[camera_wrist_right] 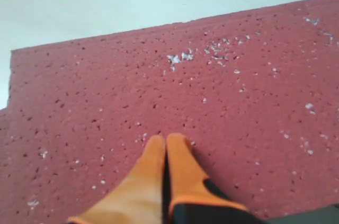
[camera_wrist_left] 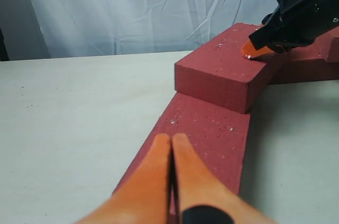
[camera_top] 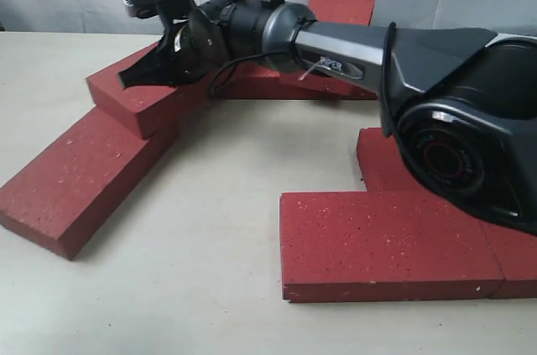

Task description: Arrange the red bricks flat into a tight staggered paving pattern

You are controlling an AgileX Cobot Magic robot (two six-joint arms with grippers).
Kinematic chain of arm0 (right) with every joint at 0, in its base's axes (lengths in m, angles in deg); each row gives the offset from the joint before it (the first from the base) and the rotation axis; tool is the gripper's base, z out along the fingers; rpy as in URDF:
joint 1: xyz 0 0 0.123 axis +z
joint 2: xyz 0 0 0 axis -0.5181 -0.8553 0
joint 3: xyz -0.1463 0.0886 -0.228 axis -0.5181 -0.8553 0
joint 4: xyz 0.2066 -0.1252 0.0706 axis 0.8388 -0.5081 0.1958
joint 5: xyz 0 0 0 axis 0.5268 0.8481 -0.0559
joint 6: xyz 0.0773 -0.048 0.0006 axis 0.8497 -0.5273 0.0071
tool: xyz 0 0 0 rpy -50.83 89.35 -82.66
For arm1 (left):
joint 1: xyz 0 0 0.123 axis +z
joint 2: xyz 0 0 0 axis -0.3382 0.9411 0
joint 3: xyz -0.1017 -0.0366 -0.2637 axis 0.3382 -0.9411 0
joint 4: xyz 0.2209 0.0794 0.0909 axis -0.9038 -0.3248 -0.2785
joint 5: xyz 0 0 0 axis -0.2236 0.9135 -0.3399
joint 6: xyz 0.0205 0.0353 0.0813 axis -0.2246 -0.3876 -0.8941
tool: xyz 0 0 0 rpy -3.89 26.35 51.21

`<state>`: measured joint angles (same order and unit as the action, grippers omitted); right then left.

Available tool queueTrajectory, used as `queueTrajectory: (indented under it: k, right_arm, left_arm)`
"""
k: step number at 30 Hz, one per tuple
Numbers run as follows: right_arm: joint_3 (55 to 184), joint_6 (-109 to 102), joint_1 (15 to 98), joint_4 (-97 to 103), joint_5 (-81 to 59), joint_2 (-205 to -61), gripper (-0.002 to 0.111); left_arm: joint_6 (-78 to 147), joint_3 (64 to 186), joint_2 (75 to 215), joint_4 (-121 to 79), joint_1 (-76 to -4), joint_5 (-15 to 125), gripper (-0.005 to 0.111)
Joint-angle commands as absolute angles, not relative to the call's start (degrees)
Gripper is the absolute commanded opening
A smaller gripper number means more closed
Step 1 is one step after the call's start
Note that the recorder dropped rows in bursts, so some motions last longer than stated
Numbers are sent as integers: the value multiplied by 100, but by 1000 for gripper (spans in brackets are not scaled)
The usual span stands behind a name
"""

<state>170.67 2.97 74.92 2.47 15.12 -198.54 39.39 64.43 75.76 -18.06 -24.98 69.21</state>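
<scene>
From the exterior view, the right gripper [camera_top: 141,76] reaches across to the left side. Its black jaws are laid on an upper brick [camera_top: 134,103], which sits askew on the end of a lower brick [camera_top: 80,179] that runs toward the front edge. The rest of the red bricks lie mostly side by side. A near brick [camera_top: 386,242] lies flat in front, more lie to its right under the arm, and a far brick [camera_top: 344,7] sits at the back.

The right wrist view shows that this gripper's orange fingers [camera_wrist_right: 153,171] are pressed together, holding nothing, with their tips on the brick's rough, speckled top. The top is dusted with pale grit [camera_wrist_right: 180,57].

The left gripper [camera_wrist_left: 172,173] appears only in its own wrist view. Its fingers are likewise closed tight and empty, over the lower brick and pointing toward the stacked one.

The tabletop [camera_top: 218,204] is plain, matte cream. A wrinkled white cloth backdrop [camera_wrist_left: 132,7] hangs behind it.
</scene>
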Motion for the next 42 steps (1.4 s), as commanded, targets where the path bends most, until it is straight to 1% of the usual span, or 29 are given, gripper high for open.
queueTrajectory:
  k: [1,5,9,12,18,21,24,27,29,32,36,39,42]
  right_arm:
    - [17052,27,7947,557,1847,-19827,-1]
    - [17199,27,8168,460,1919,-19822,-1]
    - [17561,50,8164,446,2360,-19686,-1]
    - [17762,50,8075,431,3032,-19394,-1]
    - [17774,50,7891,-34,4664,-18651,-1]
    - [17446,50,7853,-129,5051,-18455,-1]
    - [16500,50,7853,-156,4736,-18133,-1]
    - [15316,187,7853,-229,3931,-17715,-1]
    - [14645,215,7758,-292,3493,-17412,-1]
    - [13820,251,7401,-251,2889,-16941,-1]
    - [13291,379,6604,-172,2569,-16490,-1]
    - [13195,372,5920,118,2174,-16339,-1]
    - [13195,372,5420,261,1693,-16411,-1]
  left_arm:
    - [3964,6432,7550,-1826,-2481,6837,0]
    - [3964,6432,7550,-1826,-2481,6837,0]
    - [3964,6432,7550,-1826,-2481,6837,0]
    - [3964,6432,7550,-1826,-2481,6837,0]
    - [3964,6432,7550,-1826,-2481,6837,0]
    - [3964,6432,7550,-1826,-2481,6837,0]
    - [3964,6432,7550,-1826,-2481,6837,0]
    - [3964,6432,7550,-1826,-2481,6837,0]
    - [3964,6432,7550,-1826,-2481,6837,0]
    - [3964,6432,7550,-1826,-2481,6837,0]
    - [3964,6432,7550,-1826,-2481,6837,0]
    - [3964,6432,7550,-1826,-2481,6837,0]
    - [3964,6432,7550,-1826,-2481,6837,0]
